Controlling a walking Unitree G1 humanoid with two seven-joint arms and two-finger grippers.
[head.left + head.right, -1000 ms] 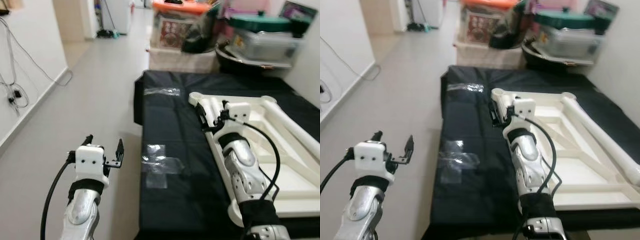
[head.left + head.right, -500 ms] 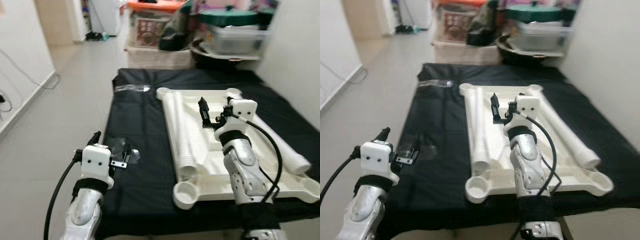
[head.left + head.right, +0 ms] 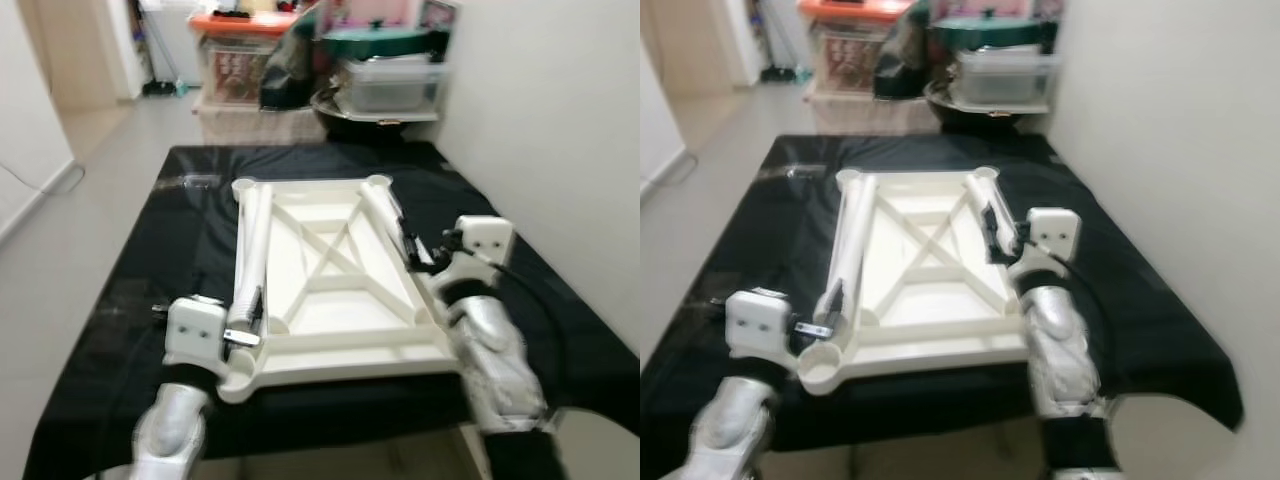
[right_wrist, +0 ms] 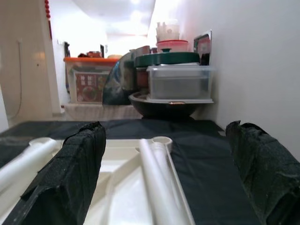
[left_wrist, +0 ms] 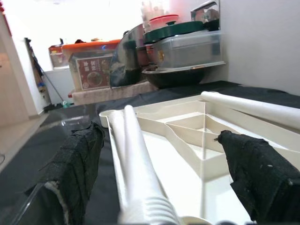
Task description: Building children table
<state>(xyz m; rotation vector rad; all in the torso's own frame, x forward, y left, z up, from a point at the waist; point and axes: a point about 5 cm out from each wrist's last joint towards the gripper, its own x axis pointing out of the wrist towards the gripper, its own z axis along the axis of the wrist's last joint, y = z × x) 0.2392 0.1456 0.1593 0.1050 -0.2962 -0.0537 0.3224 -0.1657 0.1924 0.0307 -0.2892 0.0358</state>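
A white plastic table top (image 3: 330,290) lies upside down on a black sheet (image 3: 140,290) spread over a table, its ribbed underside and cross braces facing up. The left gripper (image 3: 240,325) hangs over the near left corner of the table top, its fingers (image 5: 79,164) spread wide on either side of the near end of a white table leg (image 3: 248,250) that lies along the left edge of the top, running away from the gripper toward the far corner socket. The right gripper (image 3: 408,250) sits above the right edge of the top, also spread wide but empty, with a second leg (image 4: 157,187) lying straight ahead of it between its fingers (image 4: 70,178) in the wrist view. Beyond both grippers, past the far end of the sheet, stand stacked storage boxes (image 3: 235,75) and a dark basin (image 3: 365,120) against a white wall (image 3: 540,150).
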